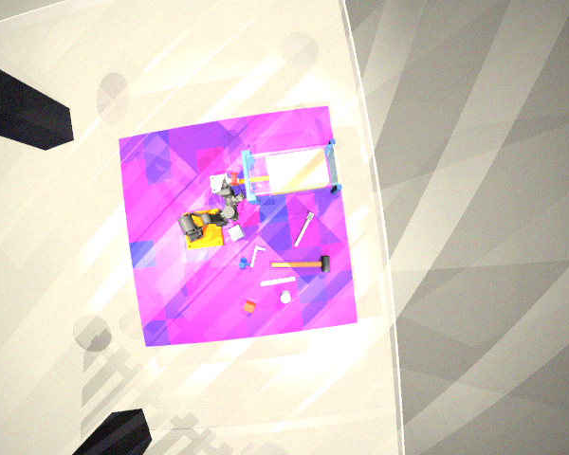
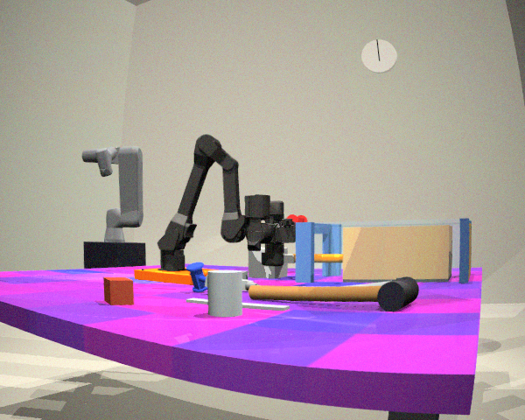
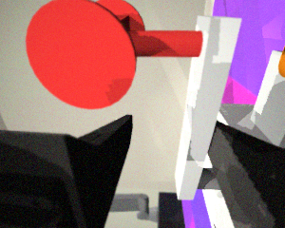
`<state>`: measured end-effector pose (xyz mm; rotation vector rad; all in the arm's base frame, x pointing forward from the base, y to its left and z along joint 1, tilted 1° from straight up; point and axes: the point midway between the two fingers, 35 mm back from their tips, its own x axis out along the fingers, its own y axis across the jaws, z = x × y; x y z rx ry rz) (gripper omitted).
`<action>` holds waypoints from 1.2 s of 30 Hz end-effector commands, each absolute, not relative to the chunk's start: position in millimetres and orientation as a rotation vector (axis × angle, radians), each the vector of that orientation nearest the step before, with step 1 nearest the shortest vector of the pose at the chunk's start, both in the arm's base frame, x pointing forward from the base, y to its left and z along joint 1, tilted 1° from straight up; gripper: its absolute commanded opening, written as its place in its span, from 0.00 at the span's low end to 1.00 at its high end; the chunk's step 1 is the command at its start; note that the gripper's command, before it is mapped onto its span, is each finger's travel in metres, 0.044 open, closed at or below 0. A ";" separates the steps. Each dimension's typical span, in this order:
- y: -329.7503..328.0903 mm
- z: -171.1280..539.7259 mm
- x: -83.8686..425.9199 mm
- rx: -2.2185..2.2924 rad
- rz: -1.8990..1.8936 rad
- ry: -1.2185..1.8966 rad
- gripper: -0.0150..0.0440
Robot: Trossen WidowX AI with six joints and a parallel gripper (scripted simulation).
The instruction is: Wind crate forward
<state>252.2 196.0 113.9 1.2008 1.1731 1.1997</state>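
The tan crate (image 1: 297, 171) (image 2: 396, 253) sits flat in the clear-panelled cubby, with a gap between its front and the blue steel frame (image 2: 301, 252) at the mouth. An orange strap (image 1: 258, 179) (image 2: 328, 258) runs from the crate toward the pale winch (image 1: 213, 183) (image 2: 255, 266). The winch handle, with red knobs (image 1: 233, 178) (image 2: 297, 219) (image 3: 81, 54) and a white crank bar (image 3: 201, 104), stands at the winch. Its key end is hidden. My gripper (image 3: 166, 122) is part open, its fingers either side of the white bar, which lies nearer the right finger. I see no grip on it.
A spanner (image 1: 303, 228), a mallet (image 1: 294, 264) (image 2: 317, 292), an L-shaped tool (image 1: 254, 255), a blue piece (image 1: 243, 263) (image 2: 197, 276), a flat strip (image 1: 277, 282), a cylinder (image 1: 285, 297) (image 2: 225, 293) and an orange cube (image 1: 248, 306) (image 2: 118, 290) lie on the bench.
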 end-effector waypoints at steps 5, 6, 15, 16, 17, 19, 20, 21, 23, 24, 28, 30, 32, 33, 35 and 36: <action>196.0 112.6 252.7 1.203 1.195 1.172 0.66; 196.0 112.6 252.7 1.203 1.195 1.172 0.66; 196.0 112.6 252.7 1.203 1.195 1.172 0.66; 196.0 112.6 252.7 1.203 1.195 1.172 0.66; 196.0 112.6 252.7 1.203 1.195 1.172 0.66; 196.0 112.6 252.7 1.203 1.195 1.172 0.66; 196.0 112.6 252.7 1.203 1.195 1.172 0.66; 196.0 113.9 252.2 1.201 1.200 1.173 0.66; 190.2 113.8 252.9 1.206 1.190 1.165 0.66; 184.2 113.6 253.4 1.211 1.181 1.156 0.66; 146.9 112.7 253.6 1.246 1.119 1.100 0.66; 124.2 112.3 250.8 1.269 1.080 1.062 0.66; 103.0 112.0 246.0 1.292 1.041 1.023 0.66; 95.0 111.9 243.5 1.301 1.026 1.006 0.66; 88.7 111.9 241.3 1.309 1.014 0.993 0.66; 88.7 111.9 241.3 1.309 1.014 0.993 0.66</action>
